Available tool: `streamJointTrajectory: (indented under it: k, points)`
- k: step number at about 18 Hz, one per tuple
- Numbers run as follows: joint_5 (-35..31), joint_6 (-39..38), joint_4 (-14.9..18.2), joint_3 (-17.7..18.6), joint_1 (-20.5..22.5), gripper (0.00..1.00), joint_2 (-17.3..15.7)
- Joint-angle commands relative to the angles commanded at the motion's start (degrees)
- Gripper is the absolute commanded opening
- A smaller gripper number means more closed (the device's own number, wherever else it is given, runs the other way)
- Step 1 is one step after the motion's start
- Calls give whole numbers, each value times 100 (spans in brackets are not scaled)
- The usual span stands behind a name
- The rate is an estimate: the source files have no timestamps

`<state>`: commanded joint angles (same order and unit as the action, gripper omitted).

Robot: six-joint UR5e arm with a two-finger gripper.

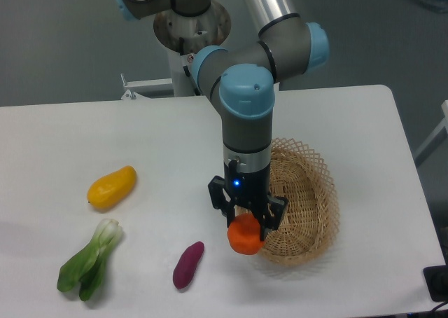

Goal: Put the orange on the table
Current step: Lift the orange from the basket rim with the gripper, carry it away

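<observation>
Basket [308, 206] right, bare table [175, 143] left

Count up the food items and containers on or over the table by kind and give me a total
Orange, held in the gripper: 1
Yellow mango-like fruit: 1
Purple sweet potato: 1
Bok choy: 1
Wicker basket: 1
Total: 5
</observation>
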<state>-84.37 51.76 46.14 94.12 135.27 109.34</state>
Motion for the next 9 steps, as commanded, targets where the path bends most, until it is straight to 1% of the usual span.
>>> streamJointTrajectory:
  k: [2, 3, 4, 7, 8, 9]
  points:
    - [0, 79, -9, 412, -36, 57, -272]
    - [0, 219, -9, 606, -71, 57, -377]
    - [-9, 455, -26, 886, -123, 57, -518]
    - [-9, 851, -18, 1336, -141, 57, -756]
    - [-9, 1036, -18, 1537, -141, 57, -835]
    - [-9, 1090, -9, 1644, -150, 57, -879]
